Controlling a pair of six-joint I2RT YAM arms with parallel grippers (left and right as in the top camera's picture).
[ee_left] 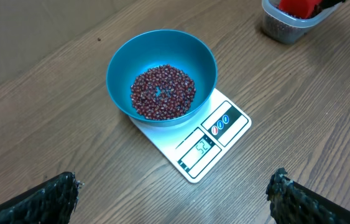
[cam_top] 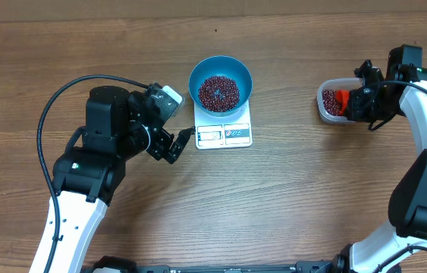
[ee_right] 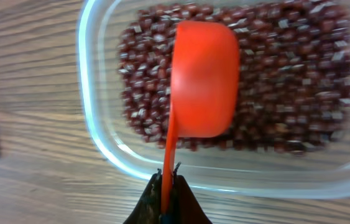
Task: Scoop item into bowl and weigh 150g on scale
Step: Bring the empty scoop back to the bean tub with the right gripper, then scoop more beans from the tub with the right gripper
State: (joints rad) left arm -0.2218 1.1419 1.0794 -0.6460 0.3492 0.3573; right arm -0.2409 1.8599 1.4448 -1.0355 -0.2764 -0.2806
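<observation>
Clamping red scoop (ee_right: 202, 78) in right gripper (ee_right: 168, 190), over beans (ee_right: 286, 74) in clear tub (ee_right: 94, 124). Hovering left gripper (ee_left: 175, 196), fingers (ee_left: 44, 202) apart and empty, near scale (ee_left: 221, 121) carrying blue bowl (ee_left: 162, 46).

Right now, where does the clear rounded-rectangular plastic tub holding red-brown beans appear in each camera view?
Overhead: the clear plastic tub sits at the far right, about mid-height.
Left wrist: the tub is in the top right corner, partly cut off.
Right wrist: the tub fills most of the picture.
Shared landmark: the red plastic scoop over the tub, seen in all three.
</observation>
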